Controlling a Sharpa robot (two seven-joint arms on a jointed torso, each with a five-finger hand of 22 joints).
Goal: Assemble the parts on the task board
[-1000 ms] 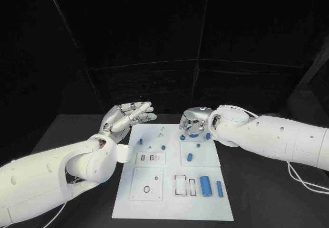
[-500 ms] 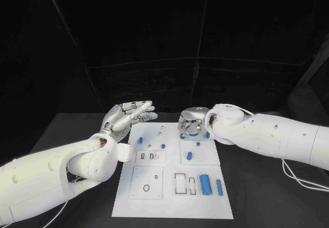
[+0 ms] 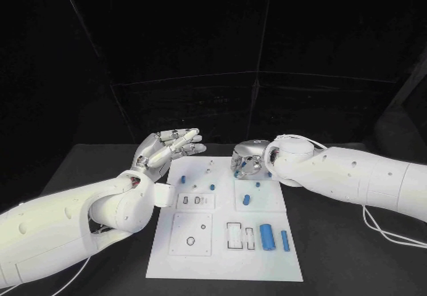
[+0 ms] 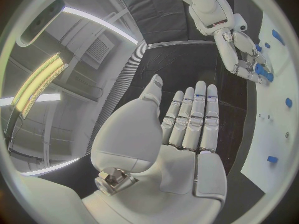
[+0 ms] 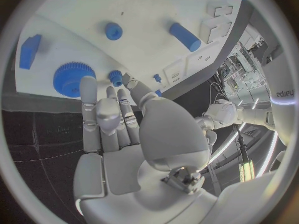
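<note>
Evidently you were early in assembly: blue parts [image 3: 266, 237] lay loose on the task board [image 3: 267, 271]. Right hand [image 3: 249, 161] hovered empty, fingers apart; left hand [image 3: 165, 150] stayed flat, empty.

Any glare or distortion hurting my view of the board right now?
Head view: the task board is evenly lit, dark surround, no glare. Left wrist view: heavy fisheye, bright ceiling lights, the board curves along the rim. Right wrist view: fisheye bends the board edges, but the blue gear stays sharp.
</note>
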